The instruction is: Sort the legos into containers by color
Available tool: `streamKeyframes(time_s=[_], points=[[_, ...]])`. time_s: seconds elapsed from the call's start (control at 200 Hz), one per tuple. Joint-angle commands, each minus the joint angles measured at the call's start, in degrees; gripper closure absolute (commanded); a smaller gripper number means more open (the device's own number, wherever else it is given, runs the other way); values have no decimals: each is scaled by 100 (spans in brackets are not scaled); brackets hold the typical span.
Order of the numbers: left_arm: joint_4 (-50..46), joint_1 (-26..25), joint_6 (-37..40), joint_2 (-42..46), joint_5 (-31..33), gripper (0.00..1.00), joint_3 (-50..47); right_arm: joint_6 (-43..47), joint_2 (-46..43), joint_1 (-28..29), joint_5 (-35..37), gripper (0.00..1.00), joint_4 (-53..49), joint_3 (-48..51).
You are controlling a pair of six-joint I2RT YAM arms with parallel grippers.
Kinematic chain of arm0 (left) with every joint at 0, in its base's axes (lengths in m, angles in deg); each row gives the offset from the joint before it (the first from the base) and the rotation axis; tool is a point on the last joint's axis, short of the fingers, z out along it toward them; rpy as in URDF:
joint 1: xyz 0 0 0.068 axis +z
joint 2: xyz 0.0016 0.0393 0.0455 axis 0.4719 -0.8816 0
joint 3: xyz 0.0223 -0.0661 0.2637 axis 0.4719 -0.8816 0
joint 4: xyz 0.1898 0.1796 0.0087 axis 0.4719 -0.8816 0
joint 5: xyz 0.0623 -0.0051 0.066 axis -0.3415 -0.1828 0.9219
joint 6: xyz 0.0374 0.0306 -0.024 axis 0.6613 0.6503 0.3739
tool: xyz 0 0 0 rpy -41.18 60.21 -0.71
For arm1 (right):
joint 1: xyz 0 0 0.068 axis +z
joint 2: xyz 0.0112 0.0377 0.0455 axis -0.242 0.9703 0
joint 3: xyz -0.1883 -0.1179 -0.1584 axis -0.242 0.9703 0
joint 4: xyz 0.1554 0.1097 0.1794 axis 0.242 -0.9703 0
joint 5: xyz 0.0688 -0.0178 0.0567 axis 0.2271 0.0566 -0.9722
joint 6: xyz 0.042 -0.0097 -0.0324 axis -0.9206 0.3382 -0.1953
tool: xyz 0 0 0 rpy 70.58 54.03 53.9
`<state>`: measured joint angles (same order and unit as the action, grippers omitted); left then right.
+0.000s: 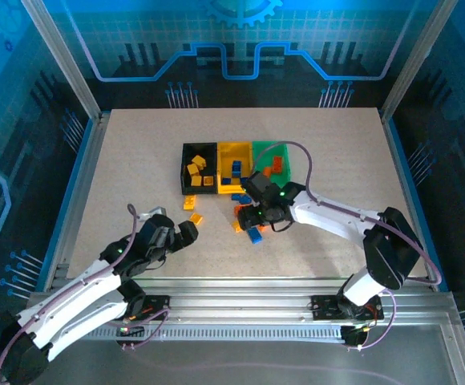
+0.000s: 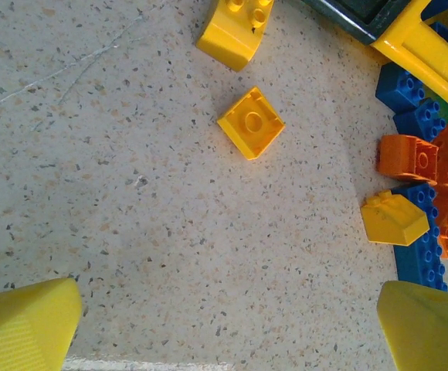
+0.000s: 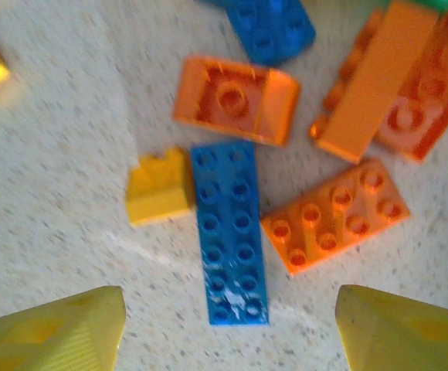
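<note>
The containers stand joined in a row mid-table: black point(image 1: 183, 170), yellow point(image 1: 220, 170) and green point(image 1: 290, 170), each holding some legos. Loose legos lie in front of them. My left gripper point(image 2: 228, 332) is open over bare table, short of a flat yellow brick point(image 2: 250, 122) and another yellow one point(image 2: 235, 27). My right gripper point(image 3: 232, 332) is open above the pile; the near end of a long blue brick point(image 3: 230, 232) lies between its fingers point(image 3: 58, 332), untouched. Beside the blue brick lie a yellow slope brick point(image 3: 158, 187) and an orange plate point(image 3: 336, 215).
More orange bricks point(image 3: 237, 99) and a blue one point(image 3: 270, 27) crowd the far side of the pile. In the left wrist view, the pile's blue and orange bricks point(image 2: 409, 158) sit at the right edge. Aluminium rails point(image 1: 88, 160) frame the table.
</note>
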<state>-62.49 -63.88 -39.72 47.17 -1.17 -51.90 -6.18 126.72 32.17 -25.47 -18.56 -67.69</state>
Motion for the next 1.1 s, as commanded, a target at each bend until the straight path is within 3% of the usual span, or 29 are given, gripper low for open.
streamKeyframes(time_s=[0.0, 0.35, 0.65, 0.83, 1.096], points=[[93, 57, -76, -24, -71, 1, -112, 65, 8, 129, -300, 27, -224, 209], [34, 54, -84, -29, -44, 1, -132, 234, 990, 207, -372, 32, 100, 63], [45, 65, -96, -29, -27, 1, -162, 321, 1360, 208, -114, 49, 86, -40], [76, 71, -78, -64, -57, 1, -150, 416, 1047, 209, -343, 62, 41, 217], [155, 79, -74, -90, -78, 1, -137, 628, -421, 207, -735, 68, -597, 648]])
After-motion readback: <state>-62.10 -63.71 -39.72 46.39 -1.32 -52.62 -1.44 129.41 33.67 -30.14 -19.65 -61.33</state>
